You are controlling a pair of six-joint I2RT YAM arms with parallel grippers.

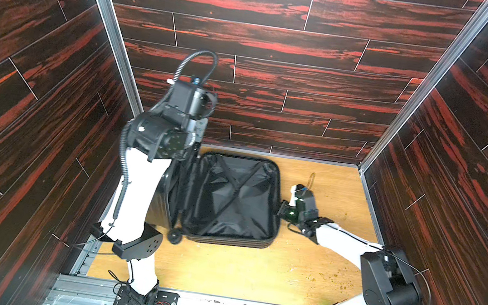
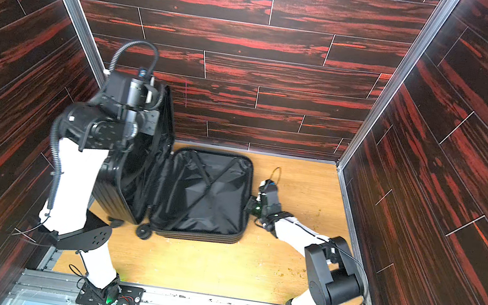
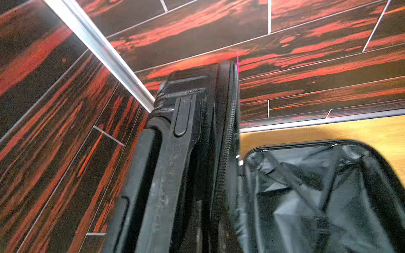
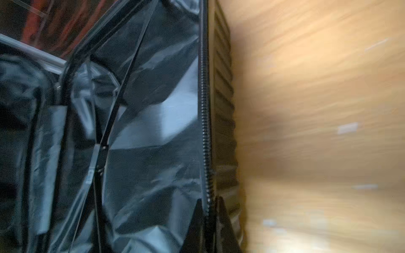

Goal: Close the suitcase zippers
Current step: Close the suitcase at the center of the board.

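The black suitcase [image 1: 236, 198] [image 2: 207, 193] is open on the table. One half lies flat and shows its black lining with crossed straps. The other ribbed half [image 2: 150, 159] [image 3: 182, 116] stands upright at the left. My left gripper [image 1: 193, 139] [image 2: 135, 134] [image 3: 198, 238] is at the upright half's upper edge, shut on its rim beside the zipper track [image 3: 228, 135]. My right gripper [image 1: 283, 210] [image 2: 249, 206] [image 4: 211, 203] sits low at the flat half's right side, its two dark fingers shut on that rim's zipper track [image 4: 205, 109]. I see no pulls.
Dark red wood-patterned walls [image 1: 285, 44] close in the back and both sides, with aluminium posts [image 1: 107, 24] at the corners. The tan table [image 1: 251, 272] has crumbs [image 1: 326, 275] at the front right. A suitcase wheel [image 1: 174, 236] points toward the front.
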